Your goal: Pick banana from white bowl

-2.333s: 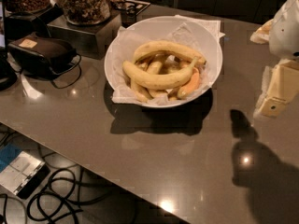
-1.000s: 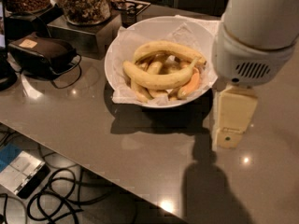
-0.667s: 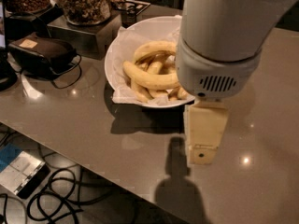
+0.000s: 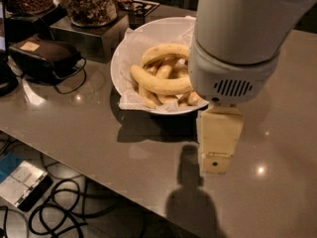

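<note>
Banana: in white bowl on table; tool just right of bowl, open or closed unclear

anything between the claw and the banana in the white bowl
Only the near rim of the wide paper-lined white bowl. The cream claw hangs over the grey table just outside it; the long pale-yellow curved banana lies uncovered atop the other bananas.

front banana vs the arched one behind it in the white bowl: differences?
The front banana lies across the near side of the white bowl, sagging in the middle; the arched banana sits farther back, bowing upward. Both are long, pale yellow, right ends hidden by the arm. The gripper hangs over the table by the bowl's near rim.
</note>
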Controlling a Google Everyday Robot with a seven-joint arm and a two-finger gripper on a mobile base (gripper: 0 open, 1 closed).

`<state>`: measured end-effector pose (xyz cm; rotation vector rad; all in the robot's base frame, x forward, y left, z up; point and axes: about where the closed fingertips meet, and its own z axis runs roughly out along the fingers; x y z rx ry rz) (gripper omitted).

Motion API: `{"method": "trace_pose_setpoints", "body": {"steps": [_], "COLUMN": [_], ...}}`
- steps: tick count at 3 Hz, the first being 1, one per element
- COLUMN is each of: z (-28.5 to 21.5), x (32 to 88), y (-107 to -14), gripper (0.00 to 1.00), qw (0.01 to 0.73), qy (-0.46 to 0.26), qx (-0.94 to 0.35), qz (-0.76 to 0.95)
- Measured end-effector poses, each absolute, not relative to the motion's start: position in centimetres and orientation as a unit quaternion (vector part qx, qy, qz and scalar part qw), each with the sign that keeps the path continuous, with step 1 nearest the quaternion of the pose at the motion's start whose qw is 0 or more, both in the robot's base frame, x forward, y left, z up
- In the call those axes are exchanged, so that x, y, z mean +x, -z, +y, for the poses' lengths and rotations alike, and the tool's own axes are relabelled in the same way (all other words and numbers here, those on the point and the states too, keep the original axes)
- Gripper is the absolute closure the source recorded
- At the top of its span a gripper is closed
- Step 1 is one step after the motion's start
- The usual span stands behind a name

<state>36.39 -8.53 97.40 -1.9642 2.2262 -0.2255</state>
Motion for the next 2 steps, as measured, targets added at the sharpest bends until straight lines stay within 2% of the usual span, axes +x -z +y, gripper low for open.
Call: {"method": "trace_pose_setpoints", "body": {"steps": [2], "z": [-1.8], "x": [41.2], "y": [-100.7], "gripper": [0.0], "qw": [0.124], "qy": [0.06], "qx": [-0.657], "qz": [0.741]}}
